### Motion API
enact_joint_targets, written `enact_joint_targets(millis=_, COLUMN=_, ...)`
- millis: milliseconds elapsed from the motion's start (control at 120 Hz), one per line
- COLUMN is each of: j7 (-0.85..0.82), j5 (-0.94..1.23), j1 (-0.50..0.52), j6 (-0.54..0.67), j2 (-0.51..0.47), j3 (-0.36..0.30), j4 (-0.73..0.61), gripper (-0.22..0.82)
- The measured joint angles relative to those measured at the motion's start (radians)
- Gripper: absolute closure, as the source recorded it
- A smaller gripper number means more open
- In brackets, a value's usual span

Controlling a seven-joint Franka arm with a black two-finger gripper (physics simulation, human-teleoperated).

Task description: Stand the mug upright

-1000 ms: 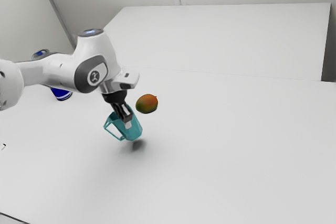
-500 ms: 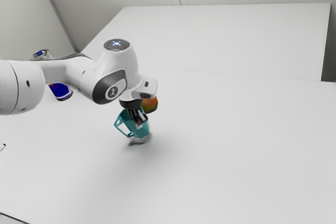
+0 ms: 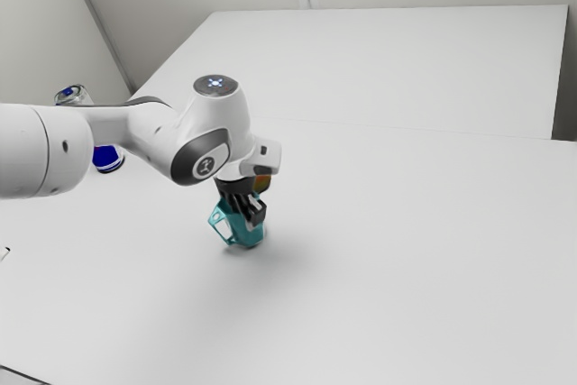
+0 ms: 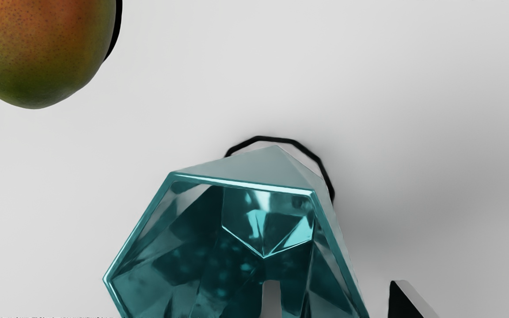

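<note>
The gripper (image 3: pixel 255 216) is at the teal mug (image 3: pixel 245 234) in the exterior view, partly covering its upper part. The mug stands mouth up with its base at the table and its handle toward the exterior view's left; whether it still leans a little I cannot tell. In the wrist view the gripper (image 4: pixel 335 291) has its fingers spread, one inside the mouth of the mug (image 4: pixel 170 247), the other outside past the wall. A strip of table shows between the outer finger and that wall.
A red-green mango (image 3: pixel 262 183) lies close behind the mug, partly hidden by the hand; the mango (image 4: pixel 38 53) is also near the mug in the wrist view. A blue item (image 3: pixel 107 159) and a can-like item (image 3: pixel 72 95) are by the arm on the white table (image 3: pixel 388 250).
The mug has gone from tilted above its shadow to mouth up at the table, a little toward the exterior view's right. My hand has moved the same way and now covers more of the mango.
</note>
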Motion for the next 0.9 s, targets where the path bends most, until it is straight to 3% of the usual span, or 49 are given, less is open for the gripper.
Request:
enact_joint_targets(millis=233, j7=-0.02, j5=-0.011, j1=-0.004, j6=-0.014, j2=-0.069, j3=0.0, j4=0.016, gripper=0.17)
enact_joint_targets(millis=500, j7=-0.015, j5=-0.208, j1=-0.01, j6=-0.207, j2=-0.028, j3=0.021, j4=0.316, gripper=0.05)
enact_joint_targets(millis=567, j7=0.006, j5=-0.253, j1=0.033, j6=-0.254, j2=-0.034, j3=0.002, j4=0.346, gripper=0.04)
enact_joint_targets(millis=667, j7=0.035, j5=-0.29, j1=0.196, j6=-0.332, j2=-0.042, j3=-0.103, j4=0.417, gripper=0.02)
enact_joint_targets(millis=900, j7=0.086, j5=-0.276, j1=0.349, j6=-0.499, j2=-0.09, j3=-0.096, j4=0.539, gripper=0.01)
